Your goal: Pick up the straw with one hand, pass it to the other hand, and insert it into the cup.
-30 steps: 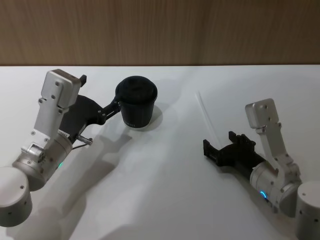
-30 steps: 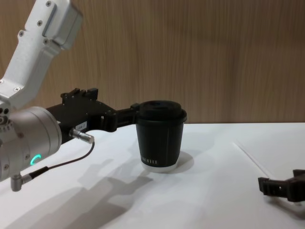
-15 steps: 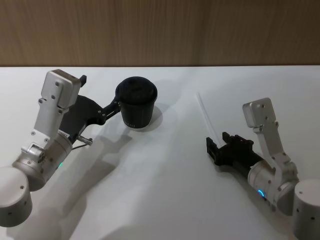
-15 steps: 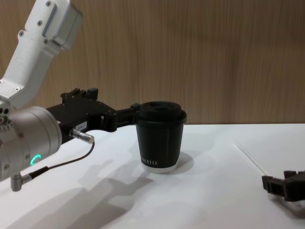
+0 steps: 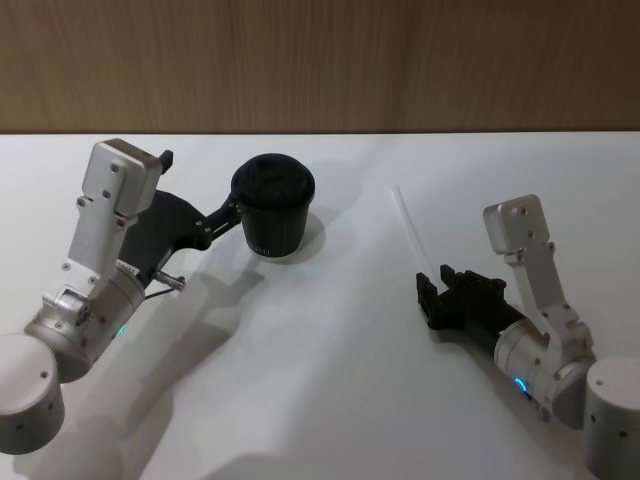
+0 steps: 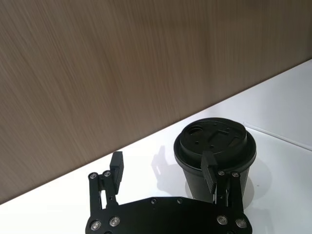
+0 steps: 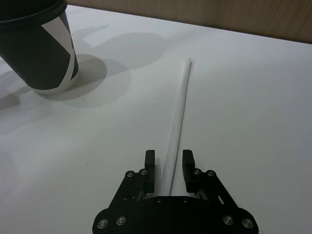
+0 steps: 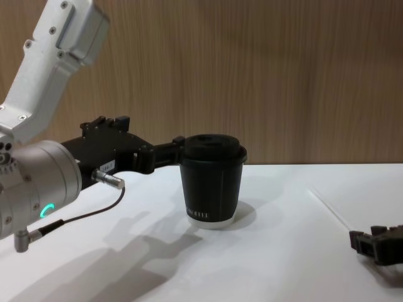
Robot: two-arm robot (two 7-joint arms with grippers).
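While your right gripper (image 7: 168,157) sat low over the white table (image 5: 330,400), the straw (image 7: 179,112) lay flat in front of it. The straw was thin, straight, white and pencil-slim. Its near end ran into the gap between the two black fingers (image 7: 149,162), which stood a little apart, one on each side. Neither pad visibly pressed the straw, so nothing was clamped.

From the head camera you saw the straw (image 5: 412,228) stretch away from that gripper (image 5: 434,285) toward the wooden wall, its far end leaning slightly to the robot's left. From the chest camera it (image 8: 327,204) showed as a faint pale line on the table, with the gripper (image 8: 371,239) at its near end.

The cup (image 5: 272,205) stood upright well to the left of the straw. It was black and smooth-sided, with a domed lid, small white lettering and a pale base rim.

Your left gripper (image 6: 163,163) was spread wide. One fingertip (image 6: 209,165) was up against the cup's (image 6: 214,146) side just under the lid rim, and the other finger stood clear of it.
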